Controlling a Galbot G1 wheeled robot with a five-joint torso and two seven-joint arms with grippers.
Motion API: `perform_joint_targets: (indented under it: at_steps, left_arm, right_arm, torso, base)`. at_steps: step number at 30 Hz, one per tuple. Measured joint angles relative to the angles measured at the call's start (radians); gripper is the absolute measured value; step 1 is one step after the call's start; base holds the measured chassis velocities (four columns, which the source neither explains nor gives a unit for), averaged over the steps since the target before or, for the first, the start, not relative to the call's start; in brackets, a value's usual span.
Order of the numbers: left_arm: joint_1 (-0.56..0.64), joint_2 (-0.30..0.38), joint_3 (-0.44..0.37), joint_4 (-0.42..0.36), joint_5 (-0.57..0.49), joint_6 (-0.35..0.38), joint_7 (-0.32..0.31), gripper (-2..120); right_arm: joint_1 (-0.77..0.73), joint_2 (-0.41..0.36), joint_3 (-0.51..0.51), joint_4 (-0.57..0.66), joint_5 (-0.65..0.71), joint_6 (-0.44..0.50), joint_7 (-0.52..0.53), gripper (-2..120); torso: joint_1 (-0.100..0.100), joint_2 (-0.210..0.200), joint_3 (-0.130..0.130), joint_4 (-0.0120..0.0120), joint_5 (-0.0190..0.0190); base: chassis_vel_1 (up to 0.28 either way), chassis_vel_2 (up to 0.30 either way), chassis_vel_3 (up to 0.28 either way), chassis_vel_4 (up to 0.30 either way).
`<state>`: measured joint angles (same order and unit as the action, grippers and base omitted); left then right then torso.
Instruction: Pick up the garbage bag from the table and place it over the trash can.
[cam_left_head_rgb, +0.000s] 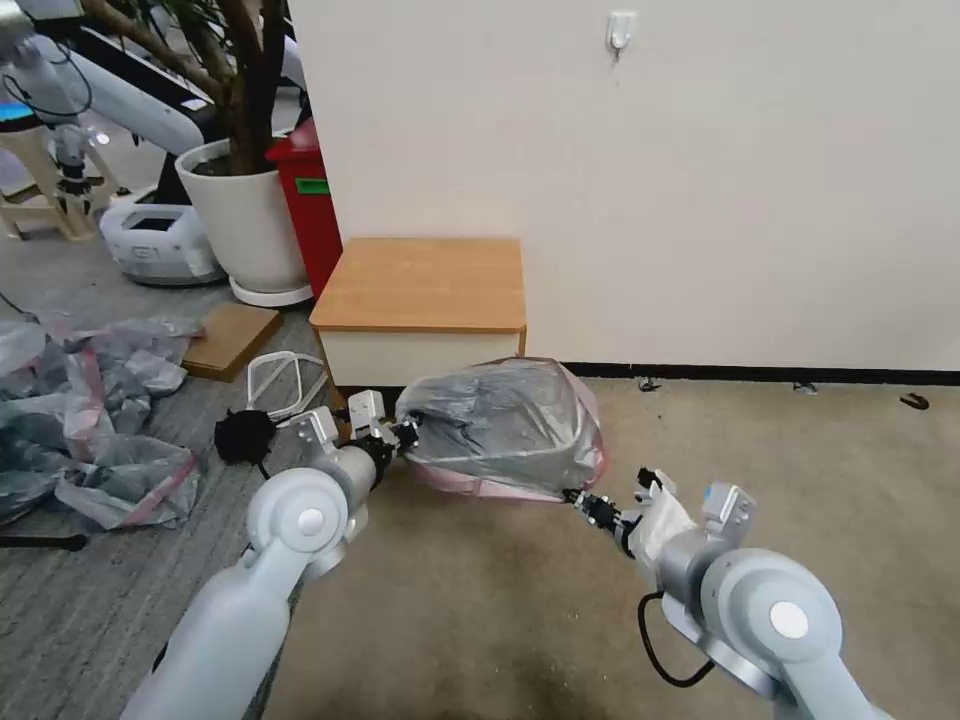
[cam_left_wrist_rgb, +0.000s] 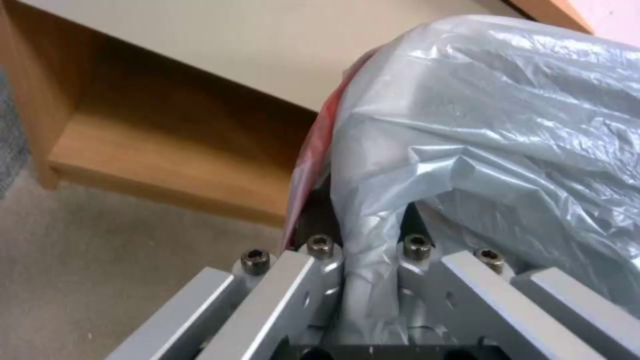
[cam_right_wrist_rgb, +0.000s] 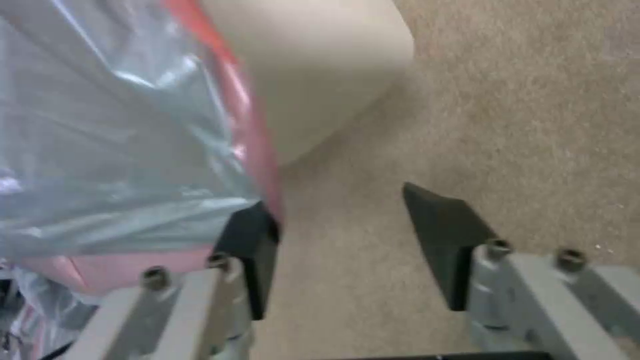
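Note:
The garbage bag (cam_left_head_rgb: 510, 420), grey and translucent with a pink band, is draped over the trash can on the carpet in front of the table (cam_left_head_rgb: 420, 280). My left gripper (cam_left_head_rgb: 405, 435) is at the bag's left side and is shut on a fold of its plastic (cam_left_wrist_rgb: 370, 250). At the bag's lower right corner my right gripper (cam_left_head_rgb: 580, 497) is open (cam_right_wrist_rgb: 347, 235); one black pad (cam_right_wrist_rgb: 250, 250) touches the pink rim and the other is free over the carpet. The cream trash can (cam_right_wrist_rgb: 320, 75) shows beyond the bag (cam_right_wrist_rgb: 100, 125); in the head view the bag hides it.
A heap of grey-and-pink bags (cam_left_head_rgb: 90, 420) lies on the floor at the left. A white wire frame (cam_left_head_rgb: 285, 380), a black object (cam_left_head_rgb: 243, 435) and a wood board (cam_left_head_rgb: 230, 335) lie near the left arm. A red bin (cam_left_head_rgb: 310, 200) and plant pot (cam_left_head_rgb: 240, 210) stand behind. Open carpet at the right.

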<state>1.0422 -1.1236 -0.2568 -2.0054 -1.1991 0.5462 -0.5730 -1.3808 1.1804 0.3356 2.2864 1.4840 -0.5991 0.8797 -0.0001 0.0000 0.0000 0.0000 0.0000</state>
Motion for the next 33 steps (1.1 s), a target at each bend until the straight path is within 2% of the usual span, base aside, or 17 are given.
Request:
perform_joint_targets:
  at_steps: [1, 3, 5, 6, 8, 11, 12, 17, 24, 26, 27, 30, 31, 33]
  left_arm:
    - [-0.005, 0.005, -0.003, 0.005, -0.001, -0.001, 0.001, 3]
    - [-0.005, 0.007, -0.004, 0.007, -0.001, -0.001, 0.001, 3]
    - [-0.005, 0.008, -0.005, 0.007, -0.003, -0.002, 0.001, 3]
    - [-0.005, 0.008, -0.005, 0.007, -0.003, -0.002, 0.001, 3]
    - [-0.001, 0.004, -0.006, 0.007, -0.004, -0.002, 0.001, 3]
    - [0.000, 0.002, -0.006, 0.007, -0.004, -0.002, 0.001, 3]
    - [0.001, 0.000, -0.006, 0.008, -0.004, -0.002, 0.001, 3]
    - [-0.002, -0.006, -0.006, 0.015, 0.000, -0.009, 0.001, 3]
    - [-0.012, 0.002, -0.006, 0.015, -0.002, -0.010, 0.003, 3]
    - [-0.008, 0.015, -0.007, 0.015, -0.002, -0.010, 0.006, 3]
    - [-0.008, 0.015, -0.007, 0.015, -0.002, -0.010, 0.006, 3]
    - [-0.003, 0.034, -0.013, 0.015, -0.003, -0.008, 0.013, 3]
    - [-0.003, 0.034, -0.013, 0.015, -0.003, -0.008, 0.013, 3]
    - [0.001, 0.045, -0.014, 0.015, -0.003, -0.007, 0.017, 3]
  right_arm:
    - [-0.008, -0.004, 0.001, 0.000, -0.022, -0.007, -0.006, 65]
    - [-0.009, -0.007, 0.002, 0.000, -0.034, -0.008, -0.012, 68]
    - [-0.009, -0.012, 0.002, 0.001, -0.056, -0.008, -0.032, 80]
    - [-0.009, -0.012, 0.002, 0.001, -0.056, -0.008, -0.032, 80]
    - [-0.005, -0.010, -0.001, 0.002, -0.061, -0.008, -0.037, 89]
    - [-0.004, -0.008, -0.002, 0.002, -0.062, -0.008, -0.038, 94]
    - [-0.004, -0.006, -0.002, 0.002, -0.062, -0.008, -0.040, 102]
    - [-0.010, -0.012, 0.002, 0.004, -0.079, -0.022, -0.047, 111]
    - [-0.022, -0.060, 0.017, -0.025, -0.216, -0.043, -0.087, 114]
    - [-0.039, -0.097, 0.034, -0.017, -0.284, -0.037, -0.168, 114]
    - [-0.039, -0.097, 0.034, -0.017, -0.284, -0.037, -0.168, 114]
    - [-0.074, -0.152, 0.047, 0.013, -0.434, -0.008, -0.325, 111]
    - [-0.074, -0.152, 0.047, 0.013, -0.434, -0.008, -0.325, 111]
    - [-0.090, -0.185, 0.056, 0.035, -0.545, 0.042, -0.421, 107]
  torso:
    - [0.000, 0.000, 0.000, 0.0000, 0.0000]
    - [0.000, 0.000, 0.000, 0.0000, 0.0000]
    - [0.000, 0.000, 0.000, 0.0000, 0.0000]
    - [0.000, 0.000, 0.000, 0.0000, 0.0000]
    - [0.000, 0.000, 0.000, 0.0001, 0.0000]
    - [0.000, 0.000, 0.000, 0.0001, 0.0000]
    - [0.000, 0.000, 0.000, 0.0001, 0.0000]
    - [0.000, 0.000, 0.000, 0.0002, 0.0000]
    - [0.000, 0.000, 0.000, 0.0000, 0.0002]
    - [0.000, 0.000, 0.000, 0.0000, 0.0003]
    - [0.000, 0.000, 0.000, 0.0000, 0.0003]
    - [0.000, 0.000, 0.000, 0.0000, 0.0001]
    - [0.000, 0.000, 0.000, 0.0000, 0.0001]
    - [0.000, 0.000, 0.000, -0.0001, 0.0001]
  base:
    - [0.000, 0.000, 0.000, 0.000]
    - [0.000, 0.000, 0.000, 0.000]
    - [0.000, 0.000, 0.000, 0.000]
    - [0.000, 0.000, 0.000, 0.000]
    - [0.000, 0.000, 0.000, 0.000]
    - [0.000, 0.000, 0.000, 0.000]
    - [0.000, 0.000, 0.000, 0.000]
    - [0.000, 0.000, 0.000, 0.000]
    - [0.000, 0.000, 0.000, 0.000]
    - [0.000, 0.000, 0.000, 0.000]
    - [0.000, 0.000, 0.000, 0.000]
    - [0.000, 0.000, 0.000, 0.000]
    - [0.000, 0.000, 0.000, 0.000]
    - [0.000, 0.000, 0.000, 0.000]
